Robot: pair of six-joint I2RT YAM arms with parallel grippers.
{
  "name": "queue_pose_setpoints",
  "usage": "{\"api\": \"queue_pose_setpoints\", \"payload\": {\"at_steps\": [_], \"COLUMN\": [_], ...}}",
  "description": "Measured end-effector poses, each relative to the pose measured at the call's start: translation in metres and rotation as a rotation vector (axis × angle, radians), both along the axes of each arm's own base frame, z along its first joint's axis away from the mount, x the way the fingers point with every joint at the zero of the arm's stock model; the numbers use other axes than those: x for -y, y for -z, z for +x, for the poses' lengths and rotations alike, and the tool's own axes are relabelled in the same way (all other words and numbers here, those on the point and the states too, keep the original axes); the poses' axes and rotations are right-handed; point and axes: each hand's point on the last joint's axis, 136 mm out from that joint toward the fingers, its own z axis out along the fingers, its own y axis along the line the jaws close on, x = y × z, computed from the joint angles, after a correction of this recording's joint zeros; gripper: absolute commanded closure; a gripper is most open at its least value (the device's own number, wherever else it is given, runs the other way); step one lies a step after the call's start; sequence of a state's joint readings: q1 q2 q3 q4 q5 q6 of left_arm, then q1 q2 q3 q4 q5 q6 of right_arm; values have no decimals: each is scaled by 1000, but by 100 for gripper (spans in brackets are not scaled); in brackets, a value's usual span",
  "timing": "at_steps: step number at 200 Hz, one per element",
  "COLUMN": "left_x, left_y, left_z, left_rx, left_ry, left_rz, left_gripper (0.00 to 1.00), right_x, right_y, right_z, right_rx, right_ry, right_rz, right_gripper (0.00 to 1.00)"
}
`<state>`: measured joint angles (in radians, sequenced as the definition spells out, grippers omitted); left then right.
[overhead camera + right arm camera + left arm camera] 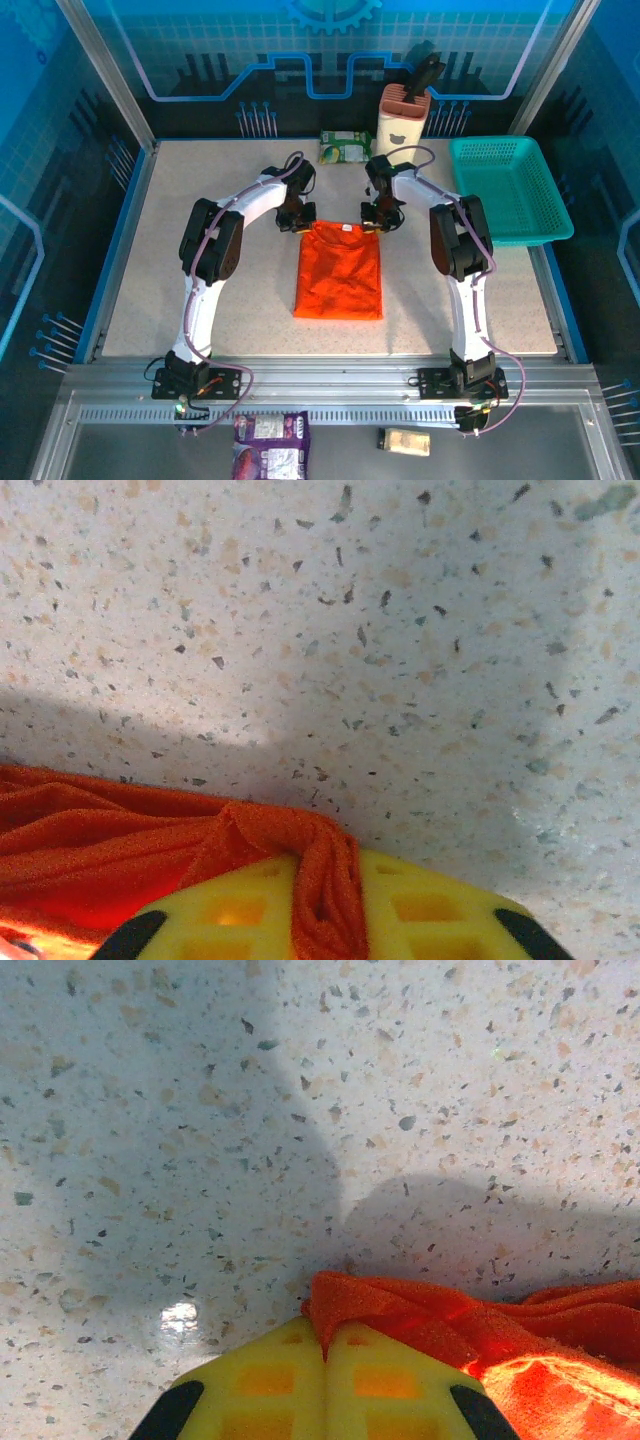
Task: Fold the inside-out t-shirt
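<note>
Bright orange thin-cloth t-shirt point(339, 272) lies as a narrow rectangle midway on the speckled pale surface point(500, 300). Left tool point(325, 1335) pinches a far corner tight and right tool is still closing on the other, likely so that edge can be carried evenly toward the near hem.

Bright, even overhead light is falling on the speckled table point(140, 300) in the top view, leaving only faint, short shadows under the arms, while the blue enclosure walls point(50, 220) are sitting noticeably darker. In the left wrist view, broad soft shadows are crossing the tabletop, a small white glare spot point(180, 1317) is shining, and the orange t-shirt point(420, 1325) is overexposing toward the lower right corner. In the right wrist view, the right gripper's yellow fingers point(430, 910) are appearing soft, close to the lens, below a diffuse shadow band.
</note>
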<state>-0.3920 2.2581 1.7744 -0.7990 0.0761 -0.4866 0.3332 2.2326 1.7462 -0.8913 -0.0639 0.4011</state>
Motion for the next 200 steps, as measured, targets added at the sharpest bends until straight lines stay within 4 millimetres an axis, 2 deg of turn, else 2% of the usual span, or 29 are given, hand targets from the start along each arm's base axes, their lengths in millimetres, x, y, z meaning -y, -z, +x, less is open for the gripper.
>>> {"api": "queue_pose_setpoints", "payload": {"at_steps": [41, 90, 103, 117, 142, 173, 200], "left_x": [0, -3, -5, -7, -9, -5, -3], "left_y": [1, -3, -7, -16, -53, -123, -181], "left_z": [0, 0, -1, 3, 19, 39, 55], "left_rx": [-1, 40, 52, 77, 196, 410, 606], "left_ry": [0, 7, 10, 15, 43, 99, 150], "left_rz": [-4, -37, -42, -48, -82, -145, -203], "left_gripper": [100, 100, 100, 100, 100, 100, 100], "right_x": [-3, -3, -2, -2, -6, -13, -19], "right_y": [-2, -7, -13, -29, -76, -143, -187], "right_z": [0, -1, -1, 4, 21, 43, 61], "right_rx": [3, 43, 62, 115, 272, 508, 688], "right_ry": [23, 21, 15, 2, -37, -98, -147], "right_rz": [20, 34, 35, 42, 79, 128, 156], "right_gripper": [100, 100, 100, 100, 100, 100, 100]}}
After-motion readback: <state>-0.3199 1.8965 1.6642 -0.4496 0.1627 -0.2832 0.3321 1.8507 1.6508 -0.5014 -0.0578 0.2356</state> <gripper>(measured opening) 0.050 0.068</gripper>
